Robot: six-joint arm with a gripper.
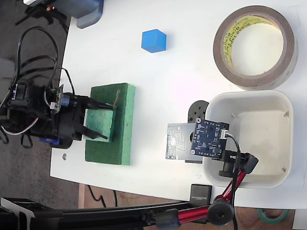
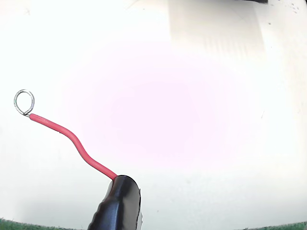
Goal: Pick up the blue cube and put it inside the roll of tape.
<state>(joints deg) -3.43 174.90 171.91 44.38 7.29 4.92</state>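
Note:
The blue cube sits on the white table in the fixed view, at the upper middle, with nothing touching it. The roll of tape, a wide brown ring with a yellowish core, lies flat at the upper right. My gripper is far left, over a green sponge block, well below and left of the cube. Its two black fingers stand apart: open, holding neither cube nor tape. The wrist view shows one black finger carrying a red wire that ends in a small metal ring. Cube and tape are out of that view.
A white rounded-square tub stands right of centre below the tape. A small circuit board on a red jointed stand overhangs the tub's left wall. A grey device sits at the top left edge. The table's left edge lies beside the gripper.

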